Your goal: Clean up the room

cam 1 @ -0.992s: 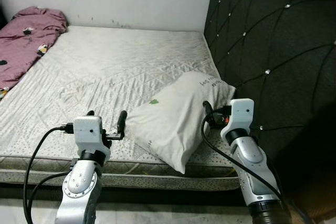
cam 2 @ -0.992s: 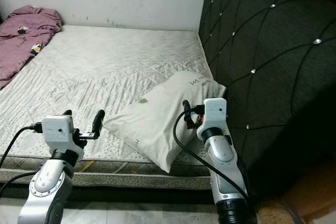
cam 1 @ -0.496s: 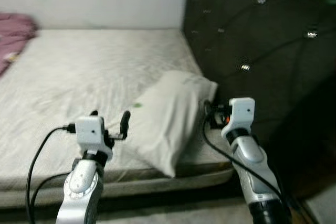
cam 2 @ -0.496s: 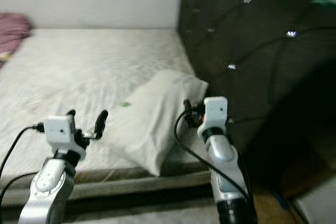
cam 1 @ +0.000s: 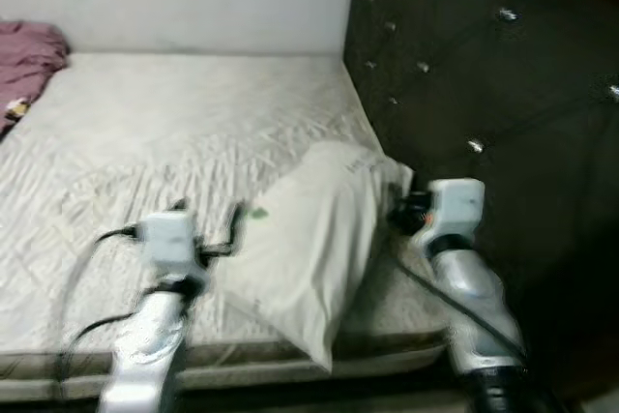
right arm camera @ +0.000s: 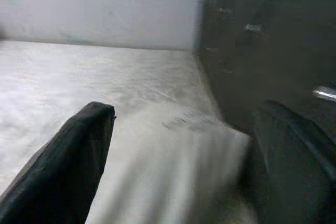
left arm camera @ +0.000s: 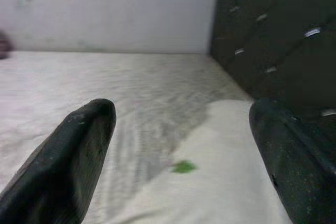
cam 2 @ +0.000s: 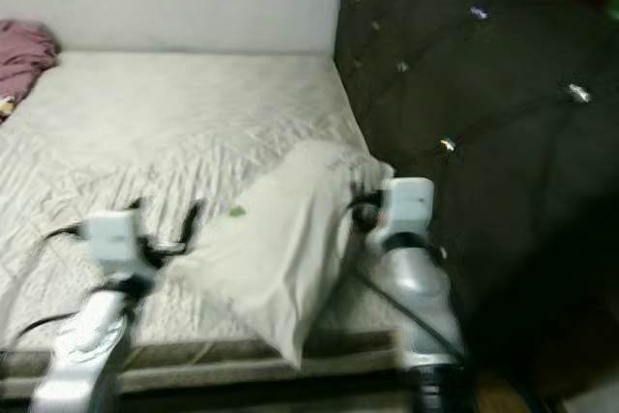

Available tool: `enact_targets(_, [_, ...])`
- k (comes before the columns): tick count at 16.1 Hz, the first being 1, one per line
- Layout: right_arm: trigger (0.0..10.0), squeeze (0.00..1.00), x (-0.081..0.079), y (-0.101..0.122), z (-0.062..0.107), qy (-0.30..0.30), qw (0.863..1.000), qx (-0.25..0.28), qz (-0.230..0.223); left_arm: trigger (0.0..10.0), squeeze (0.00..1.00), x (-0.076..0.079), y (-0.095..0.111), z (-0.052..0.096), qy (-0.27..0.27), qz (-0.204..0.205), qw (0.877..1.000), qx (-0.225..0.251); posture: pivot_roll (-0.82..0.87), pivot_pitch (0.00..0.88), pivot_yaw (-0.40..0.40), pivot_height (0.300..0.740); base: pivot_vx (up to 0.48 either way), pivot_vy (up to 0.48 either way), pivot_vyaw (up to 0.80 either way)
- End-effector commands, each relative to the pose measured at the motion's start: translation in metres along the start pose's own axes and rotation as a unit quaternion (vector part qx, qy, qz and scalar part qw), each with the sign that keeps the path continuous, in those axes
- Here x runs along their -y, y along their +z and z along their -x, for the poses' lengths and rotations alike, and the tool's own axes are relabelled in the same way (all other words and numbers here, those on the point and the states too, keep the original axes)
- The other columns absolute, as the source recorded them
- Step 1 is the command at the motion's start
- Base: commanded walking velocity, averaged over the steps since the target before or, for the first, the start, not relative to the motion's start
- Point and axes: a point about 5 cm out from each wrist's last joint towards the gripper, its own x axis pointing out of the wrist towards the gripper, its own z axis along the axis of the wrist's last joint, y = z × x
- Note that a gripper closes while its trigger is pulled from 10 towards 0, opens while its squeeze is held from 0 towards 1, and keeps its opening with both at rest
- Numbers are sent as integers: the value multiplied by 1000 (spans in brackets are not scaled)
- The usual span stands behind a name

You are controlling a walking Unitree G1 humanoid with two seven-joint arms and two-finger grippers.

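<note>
2 blurred arms flanking pillow (cam 1: pixel 309 239), edge hidden.

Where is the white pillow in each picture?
Left eye view: the pillow lies low in the middle, between the two grippers.
Right eye view: low in the middle.
Left wrist view: down by the right finger.
Right wrist view: low in the middle.
Shared landmark: the dark headboard beside the pillow.

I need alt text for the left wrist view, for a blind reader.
Two open black fingers frame a white pillow with a small green mark, lying on a quilted mattress. A dark tufted headboard stands beside it.
</note>
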Motion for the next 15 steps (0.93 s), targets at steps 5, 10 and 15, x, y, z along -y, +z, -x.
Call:
enact_targets(5, [10000,0,14,1,2,-19,1000,0,10,10000,0,5,4,-4,14,6,1000,11,-29,12,-28,740,0,0,0])
enact_targets(10, [10000,0,10,-1,6,-16,999,-2,29,10000,0,-5,3,5,51,-10,999,2,-17,14,-24,740,0,0,480])
enact_targets(15, [10000,0,14,-6,14,-41,999,-10,5,10000,0,-7,-3,14,51,-18,998,-12,-22,0,-15,740,0,0,160])
